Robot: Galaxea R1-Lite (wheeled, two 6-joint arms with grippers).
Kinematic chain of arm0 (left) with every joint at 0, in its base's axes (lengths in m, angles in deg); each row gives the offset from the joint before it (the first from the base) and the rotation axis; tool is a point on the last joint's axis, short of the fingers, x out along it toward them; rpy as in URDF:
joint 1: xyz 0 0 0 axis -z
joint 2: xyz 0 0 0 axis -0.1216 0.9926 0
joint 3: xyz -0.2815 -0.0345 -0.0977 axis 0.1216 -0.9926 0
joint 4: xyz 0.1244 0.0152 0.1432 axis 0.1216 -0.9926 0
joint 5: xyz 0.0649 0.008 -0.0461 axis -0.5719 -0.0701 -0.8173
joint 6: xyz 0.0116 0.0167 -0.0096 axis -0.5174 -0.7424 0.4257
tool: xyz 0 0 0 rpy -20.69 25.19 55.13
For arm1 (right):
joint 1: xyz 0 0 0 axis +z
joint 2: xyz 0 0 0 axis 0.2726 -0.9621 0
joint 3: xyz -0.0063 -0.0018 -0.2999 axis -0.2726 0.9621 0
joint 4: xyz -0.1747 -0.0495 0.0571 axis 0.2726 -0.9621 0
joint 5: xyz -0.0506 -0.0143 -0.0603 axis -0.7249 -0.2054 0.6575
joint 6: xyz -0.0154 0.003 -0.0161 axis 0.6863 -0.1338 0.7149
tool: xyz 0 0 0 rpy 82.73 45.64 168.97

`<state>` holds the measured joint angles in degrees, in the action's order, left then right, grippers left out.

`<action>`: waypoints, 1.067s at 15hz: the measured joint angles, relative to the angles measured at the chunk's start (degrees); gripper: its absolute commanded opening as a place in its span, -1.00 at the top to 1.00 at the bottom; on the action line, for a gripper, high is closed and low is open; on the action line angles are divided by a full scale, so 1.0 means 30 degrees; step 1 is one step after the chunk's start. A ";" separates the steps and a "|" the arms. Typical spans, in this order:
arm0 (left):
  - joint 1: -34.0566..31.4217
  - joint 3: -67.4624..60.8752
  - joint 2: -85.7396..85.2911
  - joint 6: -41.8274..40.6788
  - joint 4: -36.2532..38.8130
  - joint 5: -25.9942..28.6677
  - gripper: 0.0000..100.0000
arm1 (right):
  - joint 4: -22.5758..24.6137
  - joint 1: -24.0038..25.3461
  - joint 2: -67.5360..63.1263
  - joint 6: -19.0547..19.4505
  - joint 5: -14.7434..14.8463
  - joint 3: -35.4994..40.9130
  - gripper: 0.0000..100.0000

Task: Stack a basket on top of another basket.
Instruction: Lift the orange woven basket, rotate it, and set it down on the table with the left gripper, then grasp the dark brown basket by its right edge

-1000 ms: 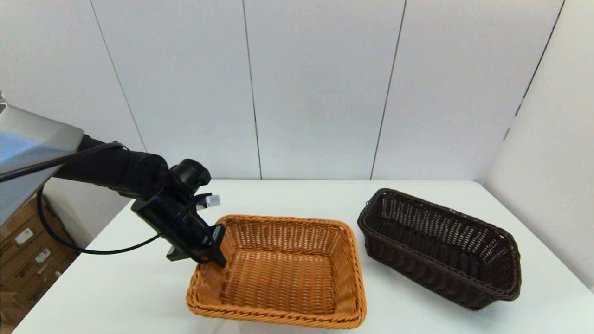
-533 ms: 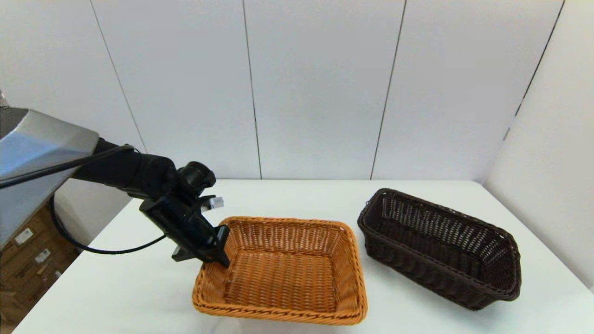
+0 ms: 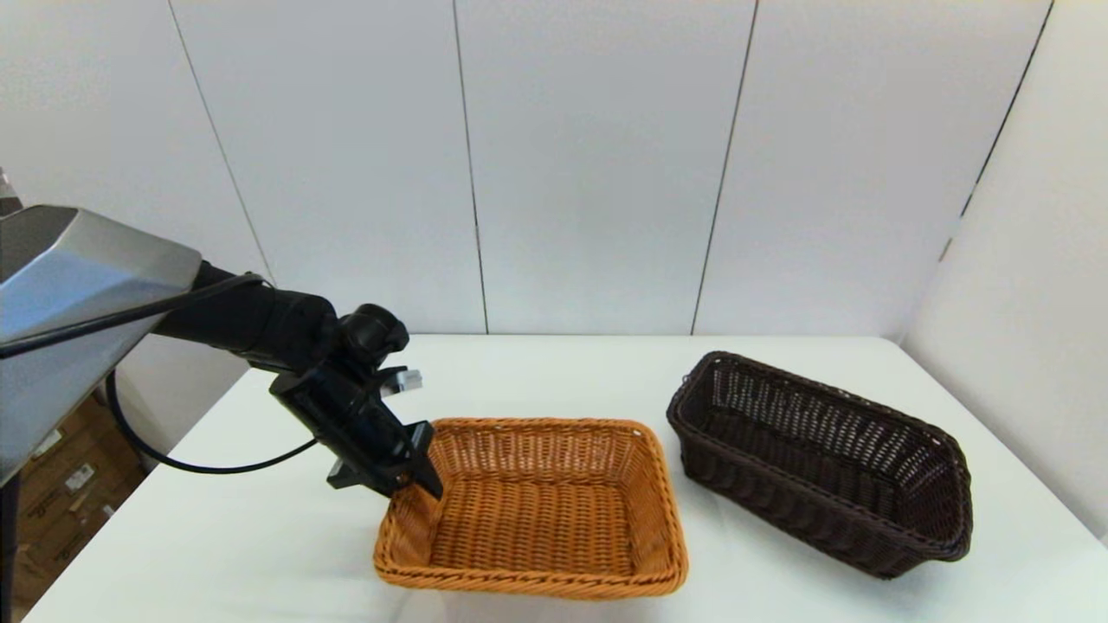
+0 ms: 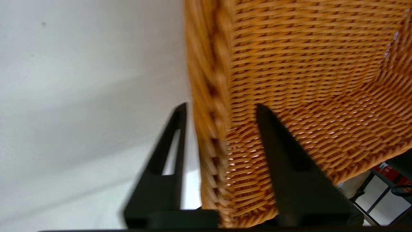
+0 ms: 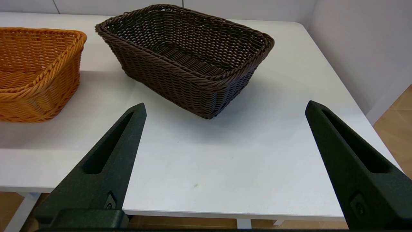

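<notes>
The dark brown rectangular woven wicker basket (image 3: 821, 463) sits flat on the white table (image 3: 260, 536), on the robot's right side, well apart from any gripper and untouched. The orange-tan rectangular woven wicker basket (image 3: 534, 509) lies just beside it toward the left, with a strip of table between them. It rests flat on the table. The left gripper (image 4: 221, 109) is opening over the braided rim of the basket's left end, one finger outside the wall and one inside. In the head view one fingertip shows inside the basket. The right gripper (image 5: 225, 108) hangs beyond the near table edge with its fingers spread wide, holding nothing; it is out of the head view.
</notes>
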<state>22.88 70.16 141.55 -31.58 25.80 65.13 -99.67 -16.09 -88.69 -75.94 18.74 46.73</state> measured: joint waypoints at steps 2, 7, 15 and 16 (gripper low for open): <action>0.0037 0.0138 -0.0008 0.0012 -0.0049 -0.0016 -1.00 | -0.0008 0.0000 0.0000 -0.0008 0.0008 0.0000 -1.00; 0.0012 0.0211 -0.1138 -0.0118 -0.0077 -0.0126 -1.00 | 0.0000 0.0000 0.0000 -0.0016 0.0000 0.0000 -1.00; -0.0024 -0.0045 -0.7615 0.0118 -0.2154 -0.3535 -1.00 | -0.0008 0.0000 0.0000 -0.0053 0.0037 0.0000 -1.00; -0.0045 -0.0219 -0.8854 0.0431 -0.2714 -0.4177 -1.00 | 0.0000 0.0000 0.0000 -0.0053 0.0045 0.0000 -1.00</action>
<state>22.75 69.50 114.99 -30.29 17.65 52.60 -99.67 -16.09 -88.69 -76.10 18.87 46.73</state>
